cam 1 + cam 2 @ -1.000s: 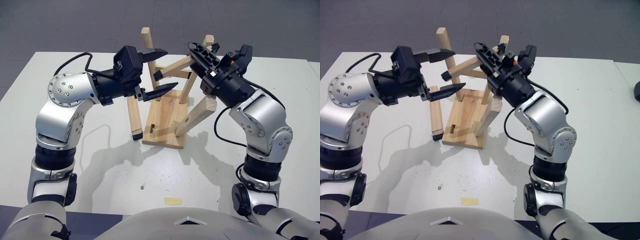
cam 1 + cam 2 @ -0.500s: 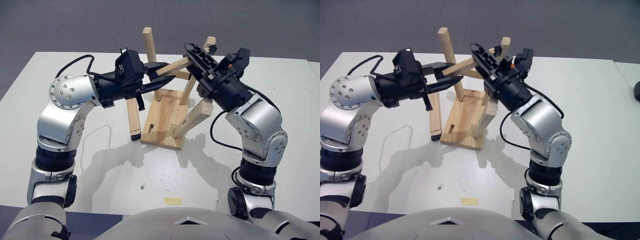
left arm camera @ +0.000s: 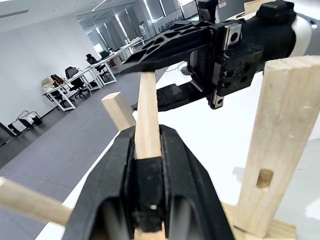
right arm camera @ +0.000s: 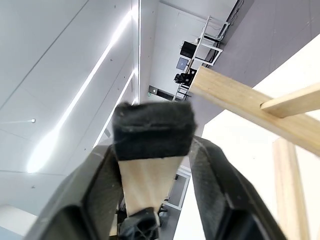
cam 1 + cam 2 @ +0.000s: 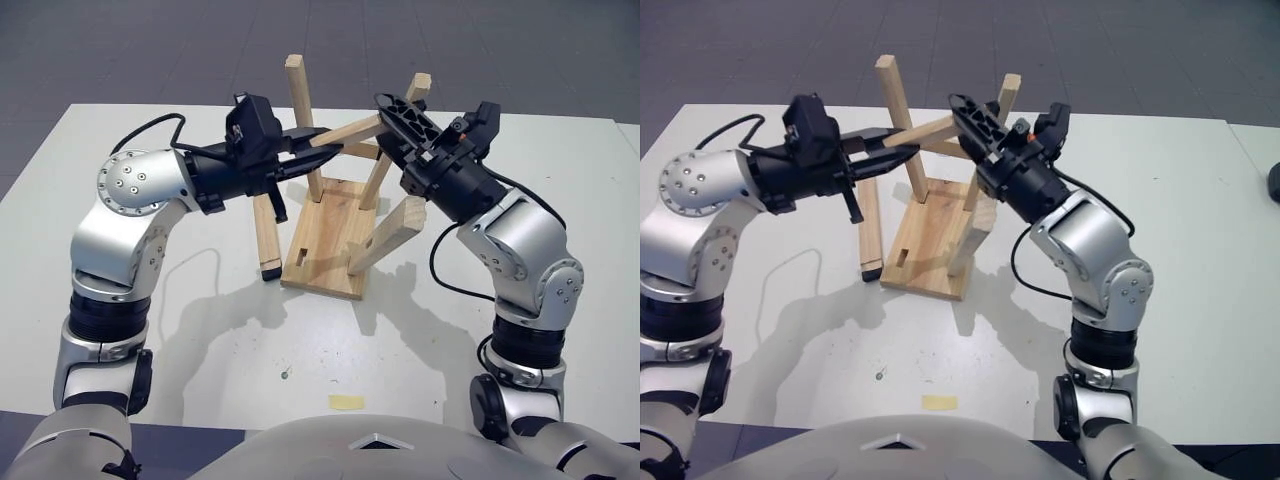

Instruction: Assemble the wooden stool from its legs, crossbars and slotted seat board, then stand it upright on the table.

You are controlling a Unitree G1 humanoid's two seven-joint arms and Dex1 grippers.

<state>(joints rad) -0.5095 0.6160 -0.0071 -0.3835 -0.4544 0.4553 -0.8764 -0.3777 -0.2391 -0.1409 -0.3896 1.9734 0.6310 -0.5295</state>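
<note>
The wooden stool lies upturned, its slotted seat board [image 5: 325, 245] flat on the white table [image 5: 200, 330] and its legs pointing up. A tall leg [image 5: 300, 110] rises at the back. A shorter leg [image 5: 265, 230] lies flat at the left, its black foot on the table. My left gripper [image 5: 322, 142] is shut on a slanted wooden bar [image 5: 355, 130] above the board; the bar [image 3: 146, 105] sits between its fingers. My right gripper [image 5: 395, 112] is above the board's right side, shut on a leg with a black foot pad [image 4: 152, 130].
Another leg [image 5: 390, 232] slants up from the board's right side, and one more [image 5: 415, 90] stands behind my right gripper. A yellow tape scrap [image 5: 347, 402] and a small green speck [image 5: 286, 375] lie near the front edge. Open table surrounds the stool.
My left gripper stood open around the slanted bar a second ago and has shut on it. The right arm shifted slightly, and the stool moved a little with it.
</note>
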